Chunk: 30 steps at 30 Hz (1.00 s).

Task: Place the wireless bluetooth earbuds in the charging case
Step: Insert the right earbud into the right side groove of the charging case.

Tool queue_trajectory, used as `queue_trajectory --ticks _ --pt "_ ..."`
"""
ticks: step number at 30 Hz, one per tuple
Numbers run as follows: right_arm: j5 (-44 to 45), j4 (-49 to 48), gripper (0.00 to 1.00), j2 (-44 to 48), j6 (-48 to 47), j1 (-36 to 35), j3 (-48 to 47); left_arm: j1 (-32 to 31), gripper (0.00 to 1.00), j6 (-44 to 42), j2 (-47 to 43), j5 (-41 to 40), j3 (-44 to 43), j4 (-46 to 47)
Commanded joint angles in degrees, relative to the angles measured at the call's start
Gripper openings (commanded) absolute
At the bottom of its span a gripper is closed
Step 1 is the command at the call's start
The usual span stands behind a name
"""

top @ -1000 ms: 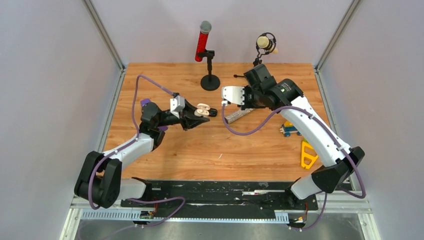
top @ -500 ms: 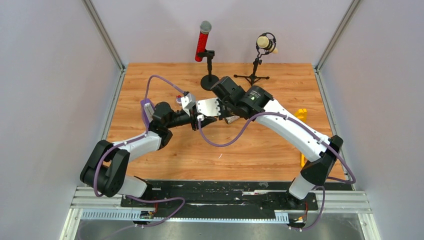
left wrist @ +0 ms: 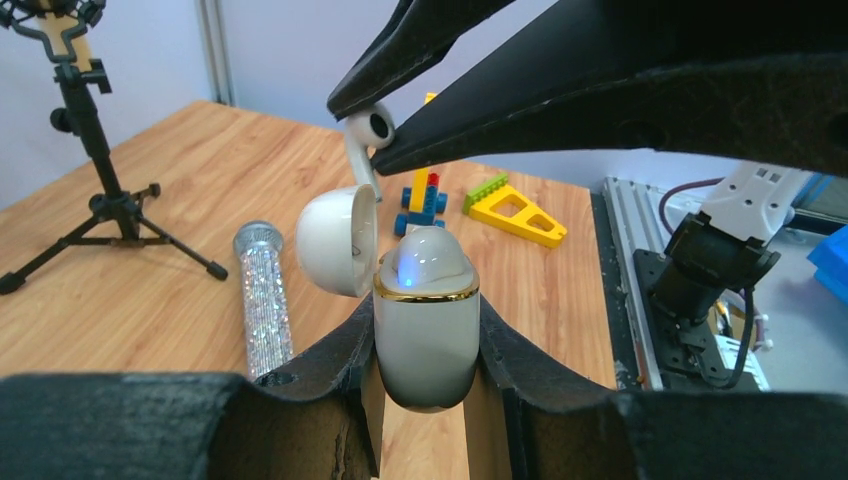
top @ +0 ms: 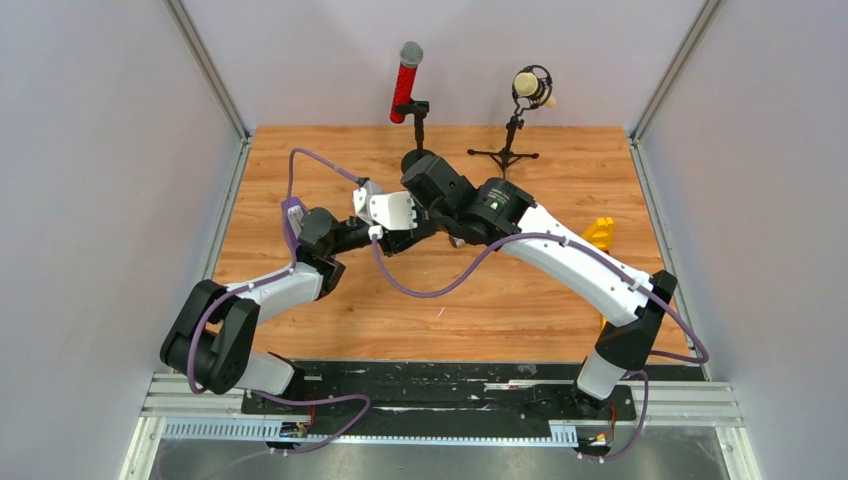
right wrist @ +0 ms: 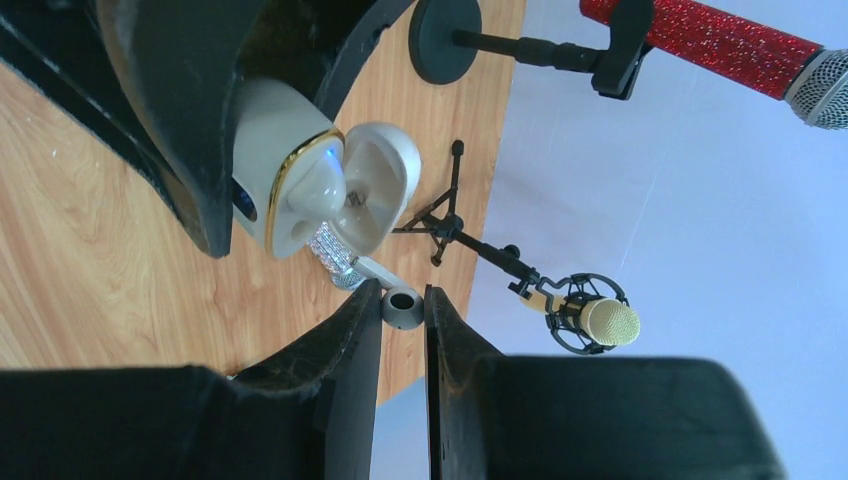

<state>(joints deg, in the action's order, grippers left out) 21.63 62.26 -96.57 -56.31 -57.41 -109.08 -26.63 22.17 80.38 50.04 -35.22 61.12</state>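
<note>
One white earbud (left wrist: 368,127), clamped in the right pincer (right wrist: 403,303), hangs just above the open charging case (left wrist: 428,350), which the left pincer (left wrist: 427,318) clamps; it is not yet seated.

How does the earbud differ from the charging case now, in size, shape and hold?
The earbud is far smaller than the charging case. The earbud has a round head and a short stem; the case is a smooth pebble with a gold rim and its lid open. The right arm's jaws pinch the earbud above the case, not yet inserted; the left arm's jaws clamp the case upright. Both are glossy white.
</note>
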Motion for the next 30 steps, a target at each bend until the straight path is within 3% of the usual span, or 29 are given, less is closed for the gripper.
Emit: queue_trajectory --ticks 1,30 --pt "1.28 -4.14 0.08 0.14 2.57 -1.33 -2.15 -0.35 0.04 4.26 -0.76 1.80 -0.23 8.48" --pt "7.42 -8.38 0.08 3.09 0.33 -4.43 -0.08 1.17 0.04 5.99 -1.42 2.08 -0.48 7.45"
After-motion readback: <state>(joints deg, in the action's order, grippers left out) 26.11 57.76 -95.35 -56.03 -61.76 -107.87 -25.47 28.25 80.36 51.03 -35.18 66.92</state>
